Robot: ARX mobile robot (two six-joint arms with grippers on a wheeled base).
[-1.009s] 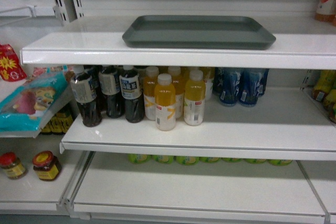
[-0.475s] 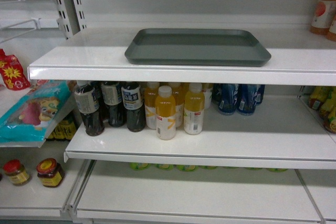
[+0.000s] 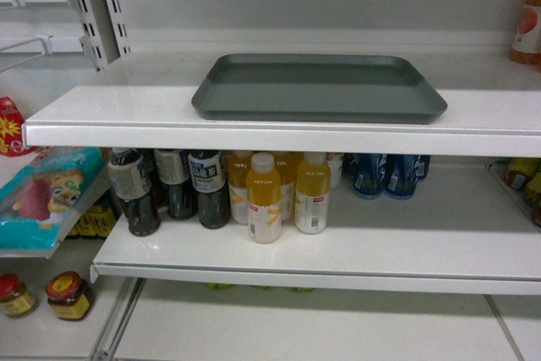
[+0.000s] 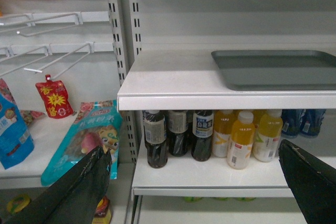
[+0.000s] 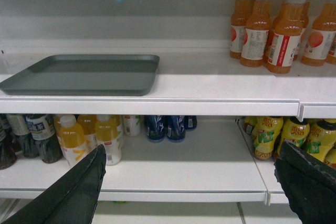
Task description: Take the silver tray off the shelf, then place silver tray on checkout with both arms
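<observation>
The silver tray (image 3: 319,88) lies flat on the white shelf (image 3: 110,112), close to its front edge and untouched. No gripper shows in the head view. In the left wrist view the tray (image 4: 275,69) sits up and to the right on the shelf (image 4: 168,80); my left gripper (image 4: 191,148) is open, well below and short of it, with nothing between its fingers (image 4: 79,187). In the right wrist view the tray (image 5: 86,73) is up and to the left on the shelf (image 5: 220,90); my right gripper (image 5: 191,150) is open and empty too. The checkout is out of view.
Orange drink bottles (image 5: 273,30) stand on the same shelf, right of the tray. On the board below are dark bottles (image 3: 173,188), yellow juice bottles (image 3: 265,196) and blue cans (image 3: 389,175). Snack bags (image 3: 51,192), jars (image 3: 68,293) and wire hooks (image 4: 47,56) fill the left bay.
The head view has shifted: shelf and tray now sit lower and look larger. The tray has not moved on the shelf.
</observation>
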